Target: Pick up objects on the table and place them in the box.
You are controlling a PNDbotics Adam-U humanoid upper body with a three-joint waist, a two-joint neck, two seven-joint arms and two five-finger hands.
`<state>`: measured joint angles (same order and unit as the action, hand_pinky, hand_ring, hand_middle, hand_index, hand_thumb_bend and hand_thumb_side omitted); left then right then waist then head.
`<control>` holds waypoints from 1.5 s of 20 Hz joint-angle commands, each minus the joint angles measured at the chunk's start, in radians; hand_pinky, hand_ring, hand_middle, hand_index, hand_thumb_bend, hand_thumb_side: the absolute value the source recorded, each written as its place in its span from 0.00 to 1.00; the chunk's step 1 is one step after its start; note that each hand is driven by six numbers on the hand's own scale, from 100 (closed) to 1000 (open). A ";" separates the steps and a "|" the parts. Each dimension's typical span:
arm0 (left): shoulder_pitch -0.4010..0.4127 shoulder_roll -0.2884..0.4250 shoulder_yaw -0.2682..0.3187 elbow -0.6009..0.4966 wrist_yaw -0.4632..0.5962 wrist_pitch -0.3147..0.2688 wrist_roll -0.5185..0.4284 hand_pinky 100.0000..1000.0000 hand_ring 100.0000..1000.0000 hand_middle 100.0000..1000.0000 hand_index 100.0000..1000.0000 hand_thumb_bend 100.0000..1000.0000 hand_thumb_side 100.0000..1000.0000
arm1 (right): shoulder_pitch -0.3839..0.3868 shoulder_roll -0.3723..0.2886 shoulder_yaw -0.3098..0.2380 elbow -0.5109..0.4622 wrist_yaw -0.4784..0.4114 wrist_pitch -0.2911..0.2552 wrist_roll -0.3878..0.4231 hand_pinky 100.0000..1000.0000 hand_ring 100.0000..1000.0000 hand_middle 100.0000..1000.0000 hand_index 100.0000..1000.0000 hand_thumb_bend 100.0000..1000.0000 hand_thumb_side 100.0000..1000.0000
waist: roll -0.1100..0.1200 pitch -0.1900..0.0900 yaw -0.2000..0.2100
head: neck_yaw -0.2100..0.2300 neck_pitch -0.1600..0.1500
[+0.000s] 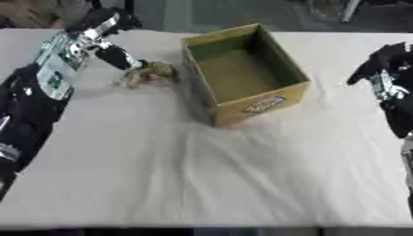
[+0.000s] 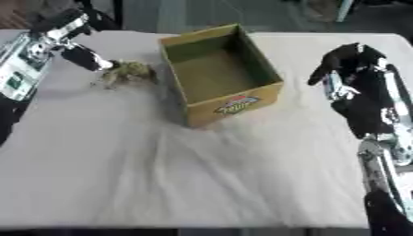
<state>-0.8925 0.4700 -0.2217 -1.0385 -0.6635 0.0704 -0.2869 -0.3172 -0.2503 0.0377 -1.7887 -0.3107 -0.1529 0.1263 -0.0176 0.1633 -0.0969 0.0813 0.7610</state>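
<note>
One object was left out on the bench (image 1: 202, 184): a small tan-green thing (image 1: 151, 73), right at my left hand (image 1: 121, 57), whose fingers touched it, though I couldn't tell if they had closed. Just beyond it sat the box (image 1: 242, 73), open and near for a short carry. My right hand (image 2: 347, 69) hung half-curled and empty, well clear.

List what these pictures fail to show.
- Object: a blurred olive-tan lump in both views; its kind is unreadable.
- Left hand: its fingers merge with the object, so grip is unclear.
- Box label: print too small.
- Right hand: cut by the edge in left eye view.
</note>
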 commanded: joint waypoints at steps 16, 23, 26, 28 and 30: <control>-0.035 -0.046 0.085 0.203 -0.165 -0.090 0.142 0.78 0.76 0.74 0.76 0.49 0.04 | -0.018 -0.004 0.002 -0.011 -0.005 0.000 0.007 0.38 0.40 0.37 0.46 0.00 0.01 | 0.000 -0.008 -0.012 | 0.016 -0.021; -0.025 -0.052 0.088 0.228 -0.186 -0.089 0.153 0.78 0.77 0.74 0.76 0.48 0.06 | -0.017 -0.004 0.002 -0.011 -0.004 0.000 0.007 0.38 0.41 0.37 0.46 0.00 0.02 | 0.003 -0.006 -0.017 | 0.017 -0.019; -0.021 -0.055 0.088 0.239 -0.205 -0.085 0.143 0.78 0.77 0.74 0.76 0.48 0.08 | -0.017 -0.003 0.001 -0.011 -0.005 0.000 0.007 0.38 0.41 0.37 0.46 0.00 0.02 | 0.005 -0.005 -0.018 | 0.017 -0.020; -0.019 -0.056 0.090 0.245 -0.216 -0.082 0.139 0.78 0.76 0.73 0.76 0.47 0.08 | -0.016 -0.003 0.001 -0.011 -0.005 0.000 0.008 0.38 0.41 0.37 0.46 0.00 0.02 | 0.005 -0.005 -0.019 | 0.016 -0.019; -0.016 -0.057 0.092 0.249 -0.224 -0.079 0.135 0.78 0.76 0.73 0.76 0.46 0.08 | -0.016 -0.003 0.000 -0.011 -0.005 0.000 0.007 0.38 0.41 0.37 0.46 0.00 0.02 | 0.005 -0.005 -0.020 | 0.016 -0.020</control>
<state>-0.8926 0.4028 -0.1424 -0.7820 -0.8786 -0.0100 -0.1482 -0.3217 -0.2418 0.0439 -1.7887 -0.3123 -0.1503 0.1323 -0.0138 0.1723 -0.1160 0.0955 0.7527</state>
